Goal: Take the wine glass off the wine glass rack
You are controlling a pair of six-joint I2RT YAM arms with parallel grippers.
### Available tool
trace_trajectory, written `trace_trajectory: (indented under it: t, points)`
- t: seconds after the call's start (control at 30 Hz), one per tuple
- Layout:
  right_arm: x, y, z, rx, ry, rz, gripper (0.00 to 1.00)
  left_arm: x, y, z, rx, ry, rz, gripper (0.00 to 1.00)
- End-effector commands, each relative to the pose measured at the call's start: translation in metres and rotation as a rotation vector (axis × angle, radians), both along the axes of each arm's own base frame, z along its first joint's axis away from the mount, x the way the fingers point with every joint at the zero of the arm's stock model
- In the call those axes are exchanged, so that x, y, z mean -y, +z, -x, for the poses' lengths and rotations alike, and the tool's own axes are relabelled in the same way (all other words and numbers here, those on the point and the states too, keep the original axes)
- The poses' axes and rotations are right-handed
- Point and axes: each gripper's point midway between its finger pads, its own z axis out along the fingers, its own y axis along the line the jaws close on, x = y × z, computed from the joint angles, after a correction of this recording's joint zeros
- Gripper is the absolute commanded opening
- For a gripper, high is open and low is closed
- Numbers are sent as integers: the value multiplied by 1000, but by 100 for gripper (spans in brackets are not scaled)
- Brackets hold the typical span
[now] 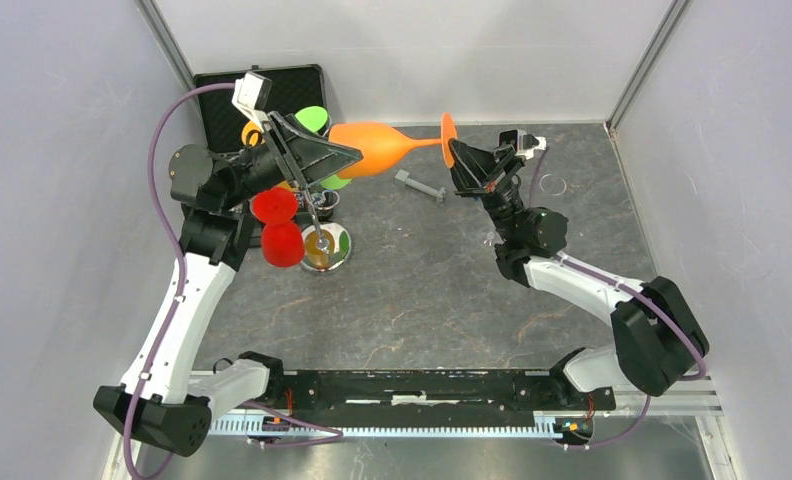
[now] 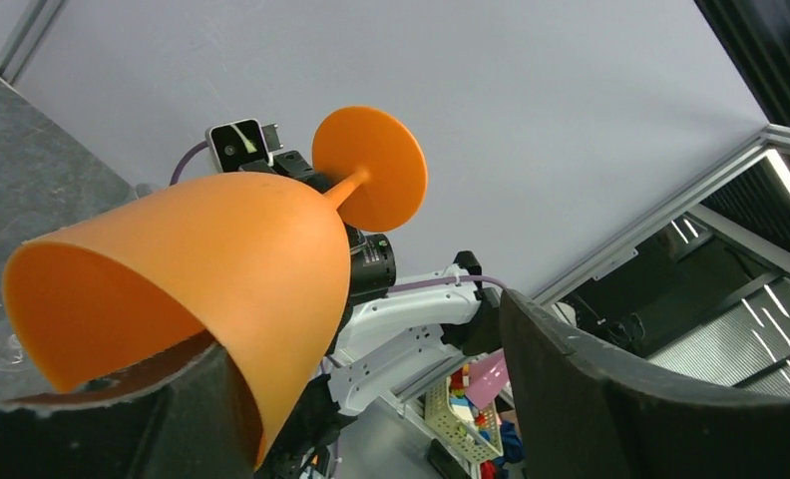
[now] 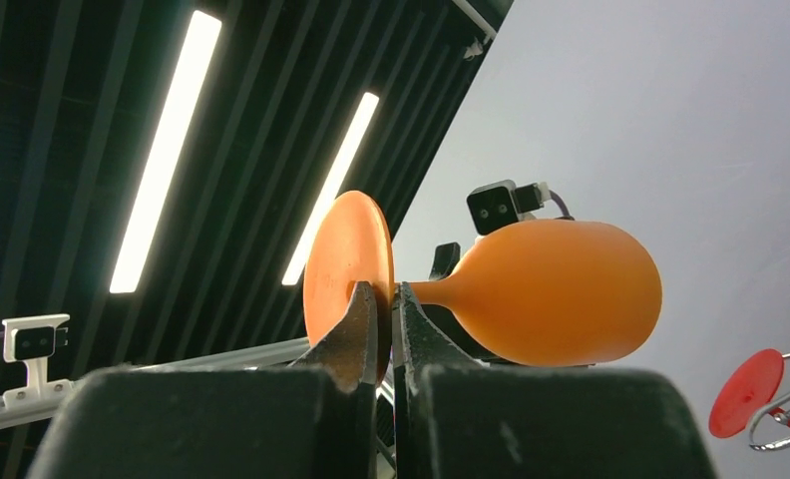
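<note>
Above the counter (image 1: 452, 290), just right of the wine glass rack (image 1: 324, 246) and seemingly free of its hooks, the orange wine glass (image 1: 377, 147) lies level in the air. Its long axis runs side to side, bowl mouth toward the left arm, foot toward the right. This looks like a hand-over: the right tool (image 1: 459, 158) is clenched on the rim of the foot, and the left tool (image 1: 342, 158) is open, jaws wide about the bowl. Next the left tool should close on the bowl, then the right one let go.

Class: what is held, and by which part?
The right gripper pinches the orange plastic wine glass by its round foot's rim; the left gripper holds nothing.
</note>
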Motion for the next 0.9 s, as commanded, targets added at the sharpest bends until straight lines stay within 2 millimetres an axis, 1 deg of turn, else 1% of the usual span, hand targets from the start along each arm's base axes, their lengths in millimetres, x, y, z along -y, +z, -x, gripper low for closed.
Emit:
trace_trajectory:
  t: [0.0,0.1,0.17,0.2,0.23,0.37,0.4,0.43,0.5,0.6,0.67,0.7,0.77,0.83,0.87]
  points:
    - [11,-6,-2,55,-111,-6,0,0,23,43,178,-64,-22,74]
    - [13,-8,-4,40,-122,1,0,-1,24,43,183,-61,-20,32]
    - [14,-10,-6,24,-127,3,0,-1,25,43,184,-57,-18,11]
    - [13,-11,-7,16,-127,6,0,-1,25,42,184,-56,-17,4]
    - [13,-13,-7,9,-127,8,0,-1,25,42,187,-54,-17,2]
    - [13,-15,-7,6,-126,16,0,-1,26,41,205,-46,-19,2]
    - [12,-16,-7,6,-128,22,2,-1,27,41,213,-41,-20,2]
    - [12,-18,-7,5,-133,30,8,-1,27,40,218,-36,-20,2]
    - [8,-24,-9,-8,-142,71,25,-1,26,37,228,-20,-26,2]
    - [8,-34,-6,7,-193,143,53,-2,20,24,204,36,-52,2]
    - [9,-44,-2,34,-245,216,62,-4,11,11,163,98,-89,2]
    - [9,-52,-2,33,-270,267,68,-5,10,5,150,133,-106,2]
    - [11,-73,-5,22,-329,392,76,-9,5,-1,120,187,-143,2]
    - [16,-97,-9,1,-397,522,80,-11,1,-3,107,213,-175,2]
    - [21,-108,-9,-3,-438,579,80,-11,-2,-3,104,223,-192,2]
